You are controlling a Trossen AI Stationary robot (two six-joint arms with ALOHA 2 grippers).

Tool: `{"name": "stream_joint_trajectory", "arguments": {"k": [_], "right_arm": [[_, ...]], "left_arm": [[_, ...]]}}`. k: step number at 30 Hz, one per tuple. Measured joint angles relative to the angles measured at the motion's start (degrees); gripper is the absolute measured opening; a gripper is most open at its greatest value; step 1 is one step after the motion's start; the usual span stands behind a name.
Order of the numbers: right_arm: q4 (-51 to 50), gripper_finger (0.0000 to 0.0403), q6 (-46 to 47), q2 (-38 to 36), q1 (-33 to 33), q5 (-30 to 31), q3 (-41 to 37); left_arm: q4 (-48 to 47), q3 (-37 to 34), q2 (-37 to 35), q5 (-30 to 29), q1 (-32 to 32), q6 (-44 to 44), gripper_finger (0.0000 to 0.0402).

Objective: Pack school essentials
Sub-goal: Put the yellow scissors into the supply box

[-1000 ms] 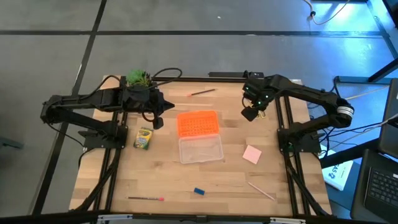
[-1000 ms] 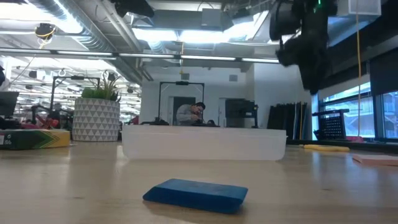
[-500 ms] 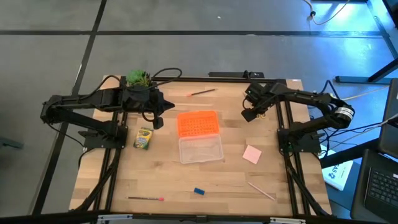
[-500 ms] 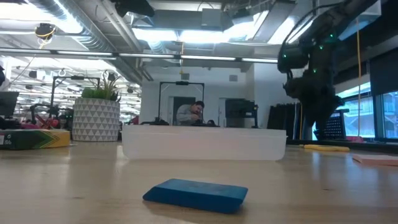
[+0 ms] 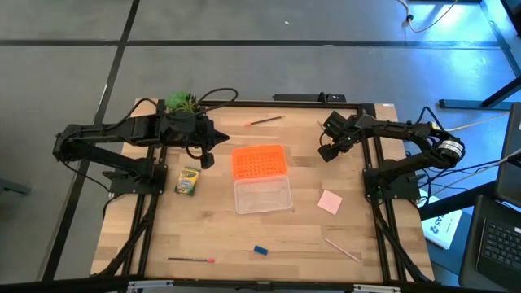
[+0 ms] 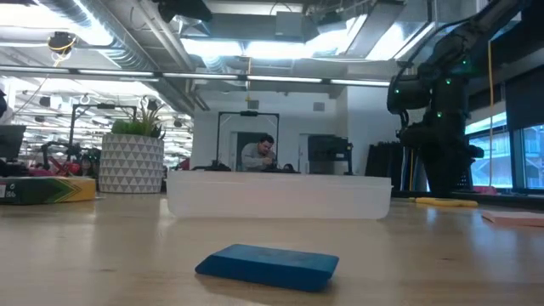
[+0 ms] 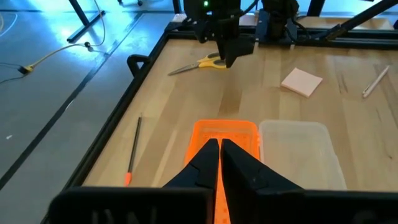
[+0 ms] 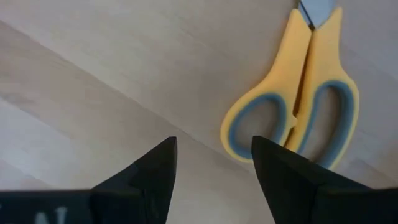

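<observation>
Near the far right corner of the table (image 5: 203, 236), the right gripper (image 5: 327, 151) hangs low over the wood with its two fingers spread and nothing between them. From its own wrist camera the yellow-handled scissors (image 8: 305, 102) lie flat on the wood just beside the fingers (image 8: 155, 171), untouched, blades closed; the left wrist view shows them lying right by that gripper.

Over at the far left side, the left gripper (image 5: 206, 160) hovers near the potted plant (image 5: 181, 102), its fingers pressed together and pinching nothing.

The orange lid (image 5: 259, 161) lies in the middle of the table toward the far edge, and the clear box (image 5: 262, 195) sits touching it on the near side, open and seemingly without contents. The crayon box (image 5: 188, 181) rests to the left of the clear box, near the left edge. A pencil (image 5: 264, 120) lies close to the far edge, between the two arms. The pink pad (image 5: 330, 202) sits to the right of the clear box. Along the near edge lie a pen (image 5: 190, 260) at the left, the small blue block (image 5: 260, 250) near the middle, and a pale stick (image 5: 342, 249) toward the right.

A person (image 6: 259, 155) sits in the room behind the table.
</observation>
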Motion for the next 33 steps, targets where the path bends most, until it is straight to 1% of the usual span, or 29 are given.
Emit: {"name": "stream_joint_trajectory", "arguments": {"k": [8, 13, 21, 24, 33], "right_arm": [[5.8, 0.021, -0.3, 0.0, -0.5, 0.0, -3.8], [9.6, 0.021, -0.5, 0.0, -0.5, -0.4, -5.5], [10.0, 0.0205, -1.9, 0.9, -0.5, -1.2, -6.3], [9.9, 0.0187, -1.9, 0.9, -0.5, -1.2, -6.3], [9.2, 0.0093, -2.1, 1.1, -0.5, 1.3, -6.4]], "left_arm": [[0.9, 0.0, 0.0, 0.0, 0.0, 0.0, 0.0001], [0.8, 0.0, 0.0, 0.0, 0.0, 0.0, 0.0006], [0.8, 0.0, 0.0, 0.0, 0.0, 0.0, 0.002], [0.8, 0.0, 0.0, 0.0, 0.0, 0.0, 0.0022], [0.8, 0.0, 0.0, 0.0, 0.0, 0.0, 0.0011]]}}
